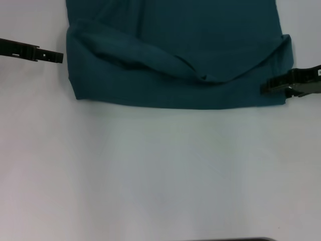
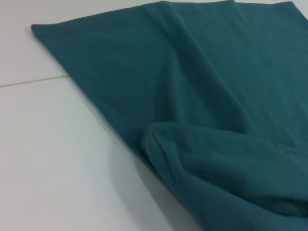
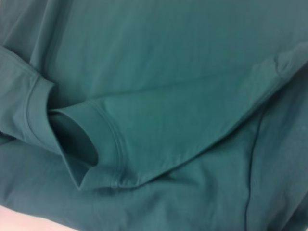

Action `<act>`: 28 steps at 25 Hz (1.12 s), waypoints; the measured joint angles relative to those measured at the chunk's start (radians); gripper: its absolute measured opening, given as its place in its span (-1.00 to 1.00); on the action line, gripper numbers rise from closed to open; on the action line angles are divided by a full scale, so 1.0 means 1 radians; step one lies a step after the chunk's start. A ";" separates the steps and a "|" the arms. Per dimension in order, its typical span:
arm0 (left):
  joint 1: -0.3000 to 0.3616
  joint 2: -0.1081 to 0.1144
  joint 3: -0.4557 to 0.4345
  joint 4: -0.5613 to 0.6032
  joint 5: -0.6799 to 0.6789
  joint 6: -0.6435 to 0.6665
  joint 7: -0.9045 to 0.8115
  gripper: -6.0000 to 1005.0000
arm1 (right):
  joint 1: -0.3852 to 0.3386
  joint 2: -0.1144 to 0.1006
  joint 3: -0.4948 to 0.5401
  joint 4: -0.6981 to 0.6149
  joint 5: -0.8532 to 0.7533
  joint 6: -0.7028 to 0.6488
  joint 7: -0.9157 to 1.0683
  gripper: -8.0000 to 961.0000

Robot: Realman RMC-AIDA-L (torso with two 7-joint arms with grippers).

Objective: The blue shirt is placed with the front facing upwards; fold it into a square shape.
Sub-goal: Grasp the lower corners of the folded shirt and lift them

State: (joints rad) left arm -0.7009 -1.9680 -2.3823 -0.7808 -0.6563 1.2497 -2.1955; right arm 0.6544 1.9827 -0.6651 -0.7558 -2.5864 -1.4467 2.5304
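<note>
The blue shirt (image 1: 175, 40) lies at the far side of the white table, running out of the head view's top. Its near part is folded over into a thick band with a curved crease. No lettering shows. My left gripper (image 1: 59, 56) hovers just off the shirt's left edge, apart from the cloth. At the shirt's right edge my right gripper (image 1: 265, 89) reaches in, its tip over the folded band. The left wrist view shows a folded corner of the shirt (image 2: 192, 96). In the right wrist view the shirt (image 3: 168, 72) fills the picture, with a banded neck opening (image 3: 72, 139).
The white table (image 1: 160, 170) stretches bare from the shirt to the near edge. A dark strip (image 1: 230, 239) shows at the bottom of the head view.
</note>
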 joint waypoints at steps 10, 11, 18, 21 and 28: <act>-0.002 0.001 0.000 0.000 -0.001 -0.004 0.000 0.62 | 0.007 0.002 -0.005 0.026 0.000 0.023 -0.006 0.60; -0.002 0.001 0.000 0.000 -0.001 -0.005 0.000 0.62 | 0.008 0.002 -0.005 0.027 0.000 0.023 -0.006 0.59; -0.002 0.001 0.000 0.000 -0.001 -0.007 0.000 0.62 | 0.009 0.002 -0.005 0.027 0.000 0.025 -0.003 0.56; -0.002 0.002 -0.001 0.000 -0.002 -0.008 0.000 0.62 | 0.010 0.001 -0.005 0.027 0.000 0.025 -0.003 0.48; 0.003 0.002 -0.002 0.000 -0.005 -0.015 -0.001 0.62 | 0.011 0.000 -0.007 0.027 0.000 0.018 -0.001 -0.04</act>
State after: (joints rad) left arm -0.6978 -1.9664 -2.3838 -0.7808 -0.6617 1.2350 -2.1963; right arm 0.6658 1.9824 -0.6720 -0.7287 -2.5863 -1.4287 2.5295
